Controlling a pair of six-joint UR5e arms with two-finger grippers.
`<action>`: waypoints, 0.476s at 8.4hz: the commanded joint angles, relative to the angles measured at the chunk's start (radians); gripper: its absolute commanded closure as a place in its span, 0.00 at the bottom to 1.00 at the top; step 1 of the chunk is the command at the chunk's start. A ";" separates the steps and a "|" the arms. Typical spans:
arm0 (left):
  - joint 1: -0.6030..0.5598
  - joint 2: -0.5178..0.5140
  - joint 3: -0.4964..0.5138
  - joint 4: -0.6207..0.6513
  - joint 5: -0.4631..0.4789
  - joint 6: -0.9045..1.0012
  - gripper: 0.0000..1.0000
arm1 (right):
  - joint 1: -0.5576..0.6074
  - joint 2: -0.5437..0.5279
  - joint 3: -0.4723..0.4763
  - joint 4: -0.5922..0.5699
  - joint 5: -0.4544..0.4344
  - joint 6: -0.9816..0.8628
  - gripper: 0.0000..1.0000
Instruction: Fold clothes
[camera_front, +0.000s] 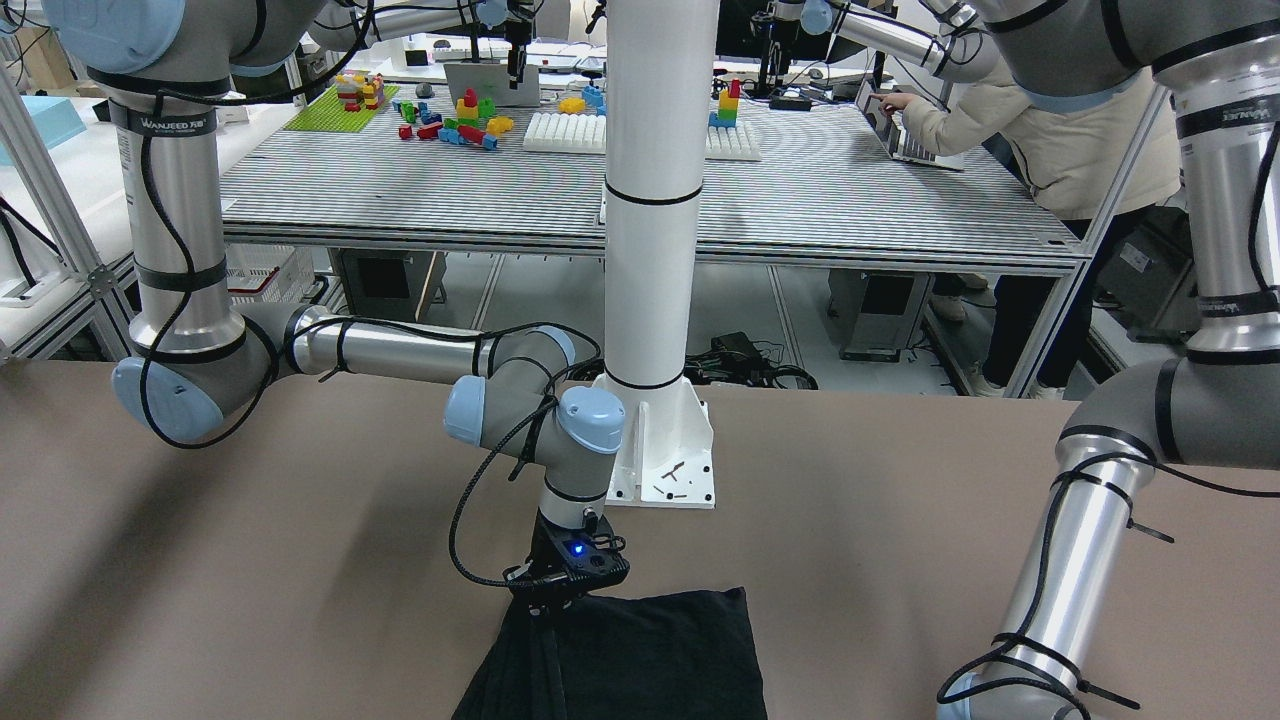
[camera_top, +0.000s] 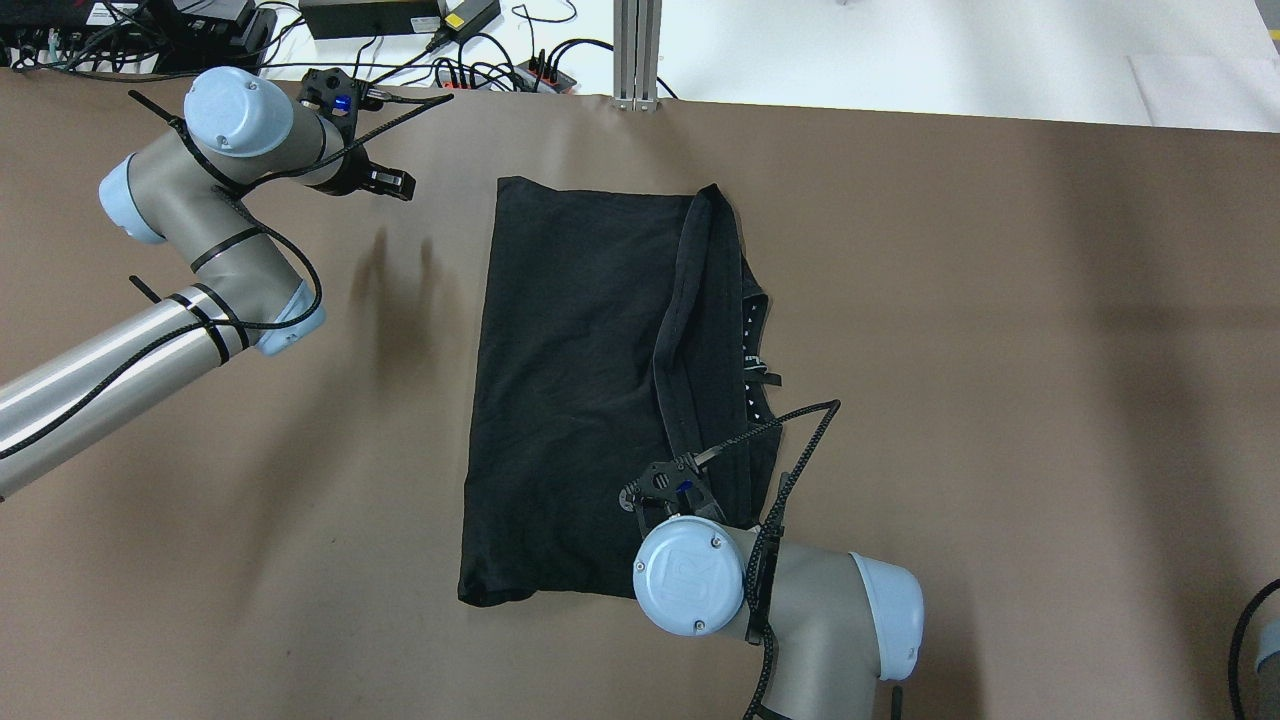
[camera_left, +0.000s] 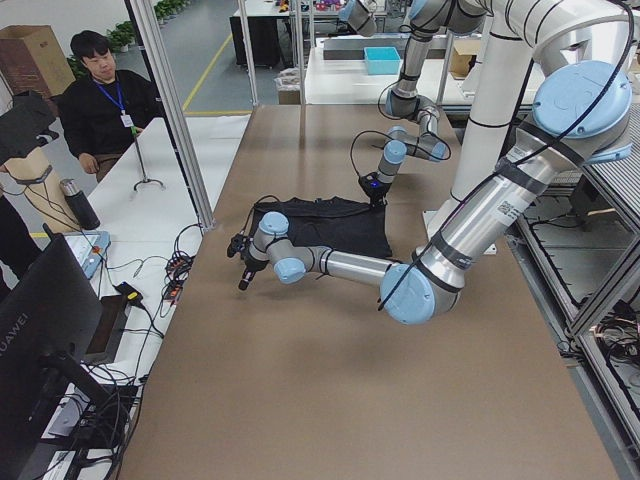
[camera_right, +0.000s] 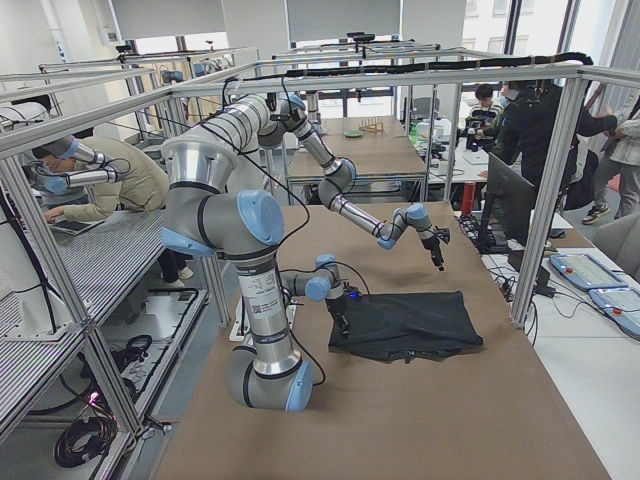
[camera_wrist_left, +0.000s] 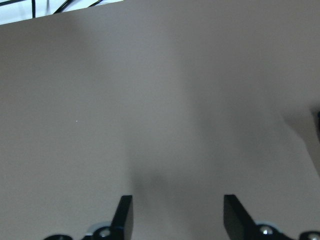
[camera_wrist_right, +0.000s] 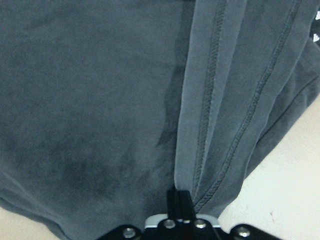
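"What is nearest the white pillar (camera_front: 655, 300)?"

"The right claw (camera_wrist_right: 179, 195). It is pinched tight on a raised hem fold of the black clothes (camera_top: 570, 380), at their edge closest to the pillar."

"And farther out?"

"The clothes lie spread on the brown table (camera_top: 1000, 350), reaching away from the pillar. Farthest from it, the left claw (camera_wrist_left: 177, 202) hovers over bare table, fingers parted and holding nothing, apart from the cloth's far corner."

Plain black clothes (camera_top: 570, 380) on brown table (camera_top: 1000, 350); black-fingered claws.
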 joint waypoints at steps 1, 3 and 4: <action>0.000 0.002 -0.001 0.000 0.000 0.000 0.31 | 0.003 -0.008 0.005 -0.001 0.003 0.001 1.00; 0.000 0.003 -0.001 0.000 0.000 0.000 0.31 | 0.009 -0.126 0.110 0.002 0.004 -0.003 1.00; 0.000 0.003 -0.001 -0.002 0.000 0.000 0.31 | 0.009 -0.181 0.164 0.002 0.004 -0.001 1.00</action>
